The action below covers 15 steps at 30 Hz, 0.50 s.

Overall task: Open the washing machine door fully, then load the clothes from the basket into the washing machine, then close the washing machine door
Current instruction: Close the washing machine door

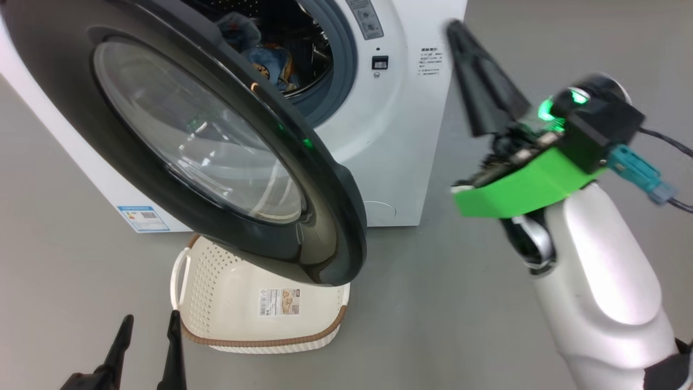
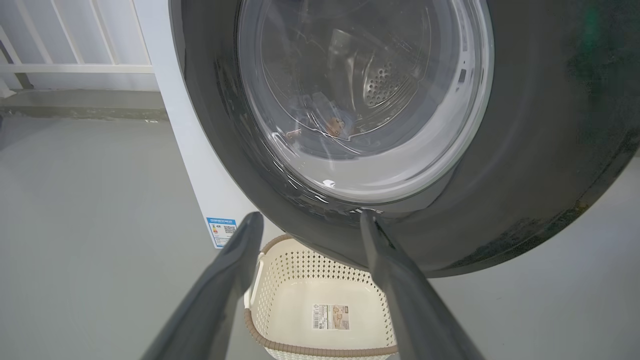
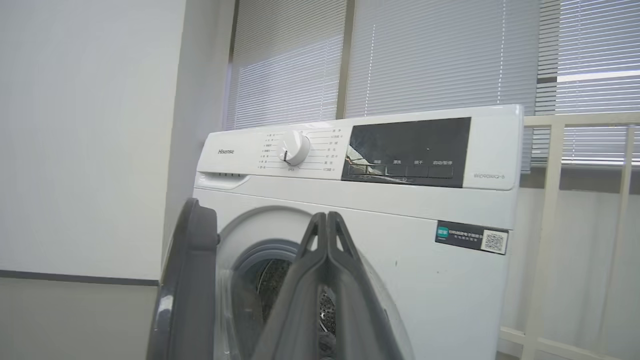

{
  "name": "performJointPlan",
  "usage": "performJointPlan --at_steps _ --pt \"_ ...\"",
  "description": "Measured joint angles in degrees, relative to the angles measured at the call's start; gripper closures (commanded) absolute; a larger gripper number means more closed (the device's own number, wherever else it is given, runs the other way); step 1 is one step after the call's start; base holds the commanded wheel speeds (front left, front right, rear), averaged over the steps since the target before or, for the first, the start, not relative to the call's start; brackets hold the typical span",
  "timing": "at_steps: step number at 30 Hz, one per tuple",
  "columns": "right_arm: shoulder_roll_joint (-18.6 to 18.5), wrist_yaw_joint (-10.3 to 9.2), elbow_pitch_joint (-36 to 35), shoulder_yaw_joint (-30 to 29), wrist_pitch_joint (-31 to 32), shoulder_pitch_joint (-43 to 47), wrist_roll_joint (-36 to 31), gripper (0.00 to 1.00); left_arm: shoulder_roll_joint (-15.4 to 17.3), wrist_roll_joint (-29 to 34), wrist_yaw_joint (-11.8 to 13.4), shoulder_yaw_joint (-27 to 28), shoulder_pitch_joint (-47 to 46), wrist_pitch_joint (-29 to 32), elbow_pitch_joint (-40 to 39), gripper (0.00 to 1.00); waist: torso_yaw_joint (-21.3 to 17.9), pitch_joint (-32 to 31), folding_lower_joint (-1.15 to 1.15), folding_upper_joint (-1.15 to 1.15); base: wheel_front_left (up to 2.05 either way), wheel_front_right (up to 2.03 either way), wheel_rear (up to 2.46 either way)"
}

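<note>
The left fingers (image 1: 173,346), spread wide and empty, point to 12 o'clock from the head view's 7 o'clock corner, just beside the empty basket (image 1: 211,281) on the floor (image 1: 460,303). The right fingers (image 1: 482,86), pressed together on nothing, aim toward 11 o'clock at the washing machine (image 1: 400,135) from a pale forearm (image 1: 601,271) rising at 4 o'clock. The clothes (image 1: 270,59) lie in the drum (image 1: 314,43) and the washing machine door (image 1: 216,146) hangs open over the basket, so seemingly only closing remains.
</note>
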Motion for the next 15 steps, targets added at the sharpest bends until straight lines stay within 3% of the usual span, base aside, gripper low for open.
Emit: performJointPlan --at_steps 9,15 --pt "0.02 0.00 -7.94 14.30 8.67 -1.49 7.04 1.00 0.03 -0.38 0.00 -0.23 -0.84 -0.43 0.02 0.00 1.23 0.28 0.00 0.00 0.00 0.00 0.00" --pt "-1.51 0.00 -9.01 20.93 16.11 0.09 10.77 1.00 0.02 -0.87 0.20 -0.49 -0.85 -0.92 0.30 0.00 2.24 0.35 0.00 0.00 0.00 0.00 0.00"
